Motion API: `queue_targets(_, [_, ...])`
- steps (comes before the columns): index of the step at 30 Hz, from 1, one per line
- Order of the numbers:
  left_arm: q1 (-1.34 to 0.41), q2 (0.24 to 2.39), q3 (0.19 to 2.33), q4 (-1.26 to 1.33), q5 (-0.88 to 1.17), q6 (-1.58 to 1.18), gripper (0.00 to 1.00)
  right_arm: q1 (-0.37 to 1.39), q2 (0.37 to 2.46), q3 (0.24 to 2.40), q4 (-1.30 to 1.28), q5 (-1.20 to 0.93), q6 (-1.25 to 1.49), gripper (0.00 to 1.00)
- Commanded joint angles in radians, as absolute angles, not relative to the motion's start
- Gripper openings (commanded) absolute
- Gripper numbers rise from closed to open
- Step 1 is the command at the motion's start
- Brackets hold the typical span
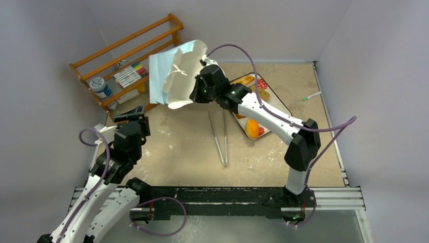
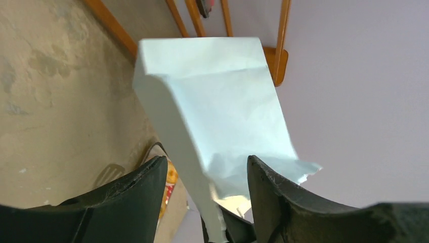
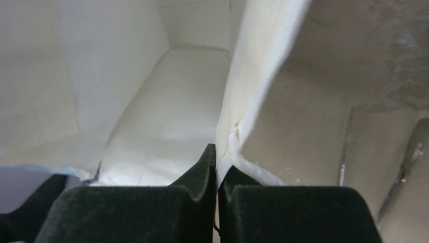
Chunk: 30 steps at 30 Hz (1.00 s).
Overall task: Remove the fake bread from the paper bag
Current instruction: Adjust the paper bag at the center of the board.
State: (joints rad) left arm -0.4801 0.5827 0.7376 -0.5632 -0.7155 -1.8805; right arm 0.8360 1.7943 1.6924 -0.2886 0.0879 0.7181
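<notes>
The pale-blue paper bag (image 1: 174, 76) hangs in the air at the back, tilted, with its white inside facing the camera. My right gripper (image 1: 197, 94) is shut on the bag's rim. In the right wrist view the closed jaws (image 3: 217, 164) pinch the bag wall (image 3: 253, 66), and the inside of the bag (image 3: 167, 111) looks empty. The fake bread lies on the strawberry-print tray (image 1: 281, 101): an orange roll (image 1: 252, 127) and a golden piece (image 1: 245, 80), with the others partly hidden by the right arm. My left gripper (image 1: 132, 113) is open and empty, apart from the bag (image 2: 217, 106).
Long metal tongs (image 1: 220, 136) lie on the table left of the tray. A wooden rack (image 1: 126, 55) with markers and a jar stands at the back left. A green marker (image 1: 311, 96) lies at the right. Walls close off the left, back and right.
</notes>
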Motion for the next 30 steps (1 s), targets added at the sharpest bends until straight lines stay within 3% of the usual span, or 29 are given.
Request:
queue_targets(1, [-0.477,0.567,0.845,-0.758,-0.819,-1.701,0.59,0.863,1.846,1.865,-0.574,0.176,0.561,0.0])
queue_targets(11, [-0.479,0.609,0.909,-0.792,-0.859,-1.485,0.59,0.945,1.977,2.167,-0.897,0.274,0.497,0.0])
queue_targets(17, [-0.478,0.656,0.972,-0.826,-0.895,-1.4,0.63,0.982,2.116,2.525,-1.151,0.291,0.472,0.0])
queue_targets(25, [-0.478,0.66,0.962,-0.813,-0.895,-1.334,0.63,0.982,2.048,2.382,-1.158,0.259,0.525,0.01])
queue_targets(30, [-0.478,0.698,0.968,-0.798,-0.886,-1.292,0.63,0.982,2.093,2.375,-1.153,0.243,0.531,0.09])
